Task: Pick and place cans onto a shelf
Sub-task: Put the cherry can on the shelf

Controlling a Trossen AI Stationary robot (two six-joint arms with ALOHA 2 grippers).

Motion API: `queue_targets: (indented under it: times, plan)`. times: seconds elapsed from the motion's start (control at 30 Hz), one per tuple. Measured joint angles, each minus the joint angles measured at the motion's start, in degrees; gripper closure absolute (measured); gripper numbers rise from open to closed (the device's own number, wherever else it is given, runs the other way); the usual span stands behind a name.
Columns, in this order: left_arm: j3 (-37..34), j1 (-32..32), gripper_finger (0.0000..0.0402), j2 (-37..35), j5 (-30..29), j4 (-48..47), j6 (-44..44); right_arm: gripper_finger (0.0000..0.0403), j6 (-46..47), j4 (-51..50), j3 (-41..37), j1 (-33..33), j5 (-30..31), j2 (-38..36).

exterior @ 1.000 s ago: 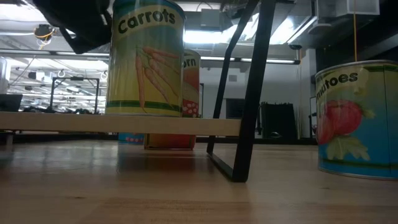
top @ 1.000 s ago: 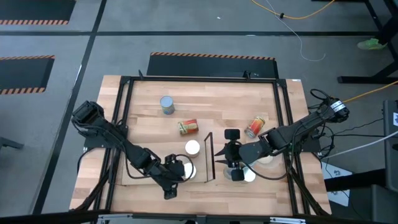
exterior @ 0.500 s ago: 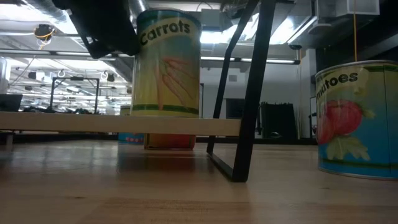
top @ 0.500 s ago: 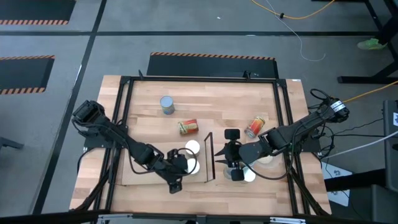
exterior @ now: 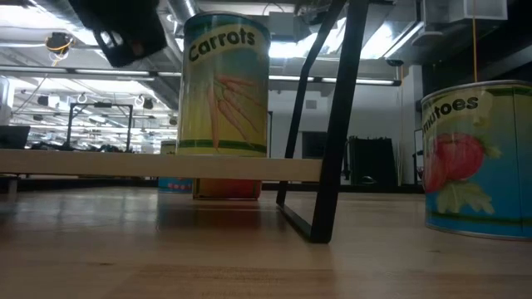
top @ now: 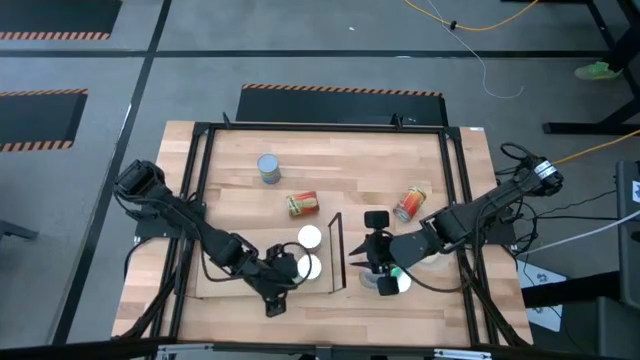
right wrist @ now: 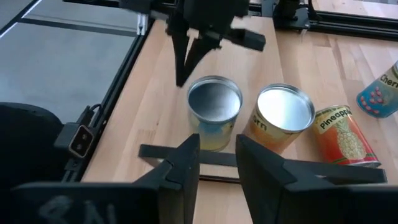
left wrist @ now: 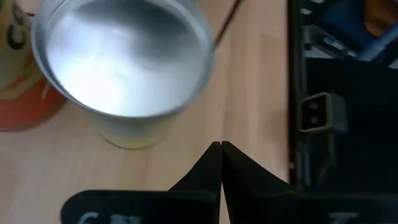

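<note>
Two cans stand upright on the shelf (top: pixel 250 232) near its black frame (exterior: pixel 332 124): a carrots can (exterior: pixel 224 83) with a silvery top (left wrist: pixel 124 62) and, behind it, a corn can (right wrist: pixel 283 115). My left gripper (left wrist: pixel 221 152) is shut, hovers just short of the carrots can on the side away from the frame, and touches nothing. My right gripper (right wrist: pixel 217 146) hangs beyond the frame, open a little with nothing between its fingers. A tomatoes can (exterior: pixel 478 158) stands on the table below my right arm.
A pineapple can (top: pixel 302 204) lies on its side past the shelf. A blue-labelled can (top: pixel 268 168) stands farther back. A red-and-yellow can (top: pixel 410 204) lies at the right. A further can (top: pixel 430 255) is partly hidden under my right arm. Black rails (top: pixel 455 200) edge the table.
My shut left gripper has pushed the carrots can along the shelf toward the black frame, then drawn back up and away from it. The can stays upright and now stands in front of the corn can.
</note>
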Motion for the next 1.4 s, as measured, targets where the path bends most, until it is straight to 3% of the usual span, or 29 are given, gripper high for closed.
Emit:
queue_targets:
  times: [0.17,0.47,0.73,0.9,1.13,1.4]
  plan:
    - [0.00,-2.19,0.0401,-3.88,-1.41,-0.12,2.41,0.0295,1.38,-3.77,0.00,1.05,0.15,-2.94]
    - [0.00,-1.24,0.0401,-14.84,-9.75,-0.61,8.94,0.0295,1.01,-13.66,0.02,1.38,1.10,-9.96]
    - [0.00,6.40,0.0401,-24.80,-15.29,-5.40,14.23,0.0295,-0.27,-15.37,-5.90,0.50,12.30,-16.15]
    - [0.02,15.08,0.0401,-29.99,-15.33,-12.41,14.13,0.0295,-1.78,-8.65,-16.07,-3.09,13.45,-20.79]
    - [0.04,31.08,0.0401,-33.09,-10.97,-21.74,15.66,0.0295,-9.46,3.83,-26.31,-12.80,4.67,-26.63]
    - [0.02,46.16,0.0401,-32.18,-6.49,-27.47,16.68,0.0295,-14.48,12.62,-30.60,-25.60,-9.16,-27.48]
